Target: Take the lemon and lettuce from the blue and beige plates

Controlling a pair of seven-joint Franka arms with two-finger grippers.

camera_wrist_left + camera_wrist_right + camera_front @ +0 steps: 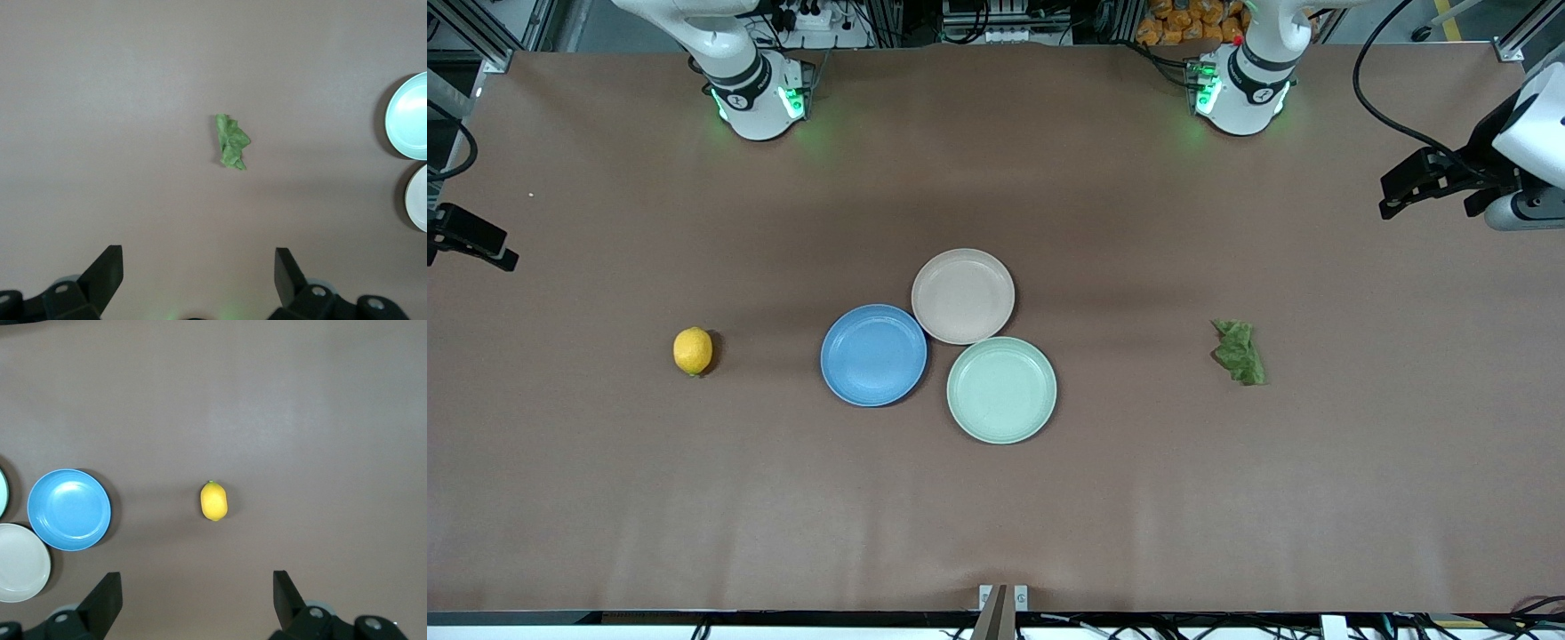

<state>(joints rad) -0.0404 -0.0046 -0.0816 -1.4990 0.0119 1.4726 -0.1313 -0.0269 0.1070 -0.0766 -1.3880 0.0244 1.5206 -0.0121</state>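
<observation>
The lemon lies on the bare table toward the right arm's end, apart from the plates. The lettuce lies crumpled on the table toward the left arm's end. The blue plate and the beige plate stand empty mid-table, touching. My left gripper hangs open, high over the table at its own end. My right gripper hangs open, high at its own end. Neither holds anything.
A pale mint-green plate, also empty, sits against the beige plate, nearer to the front camera. The brown table cover stretches wide around all of them.
</observation>
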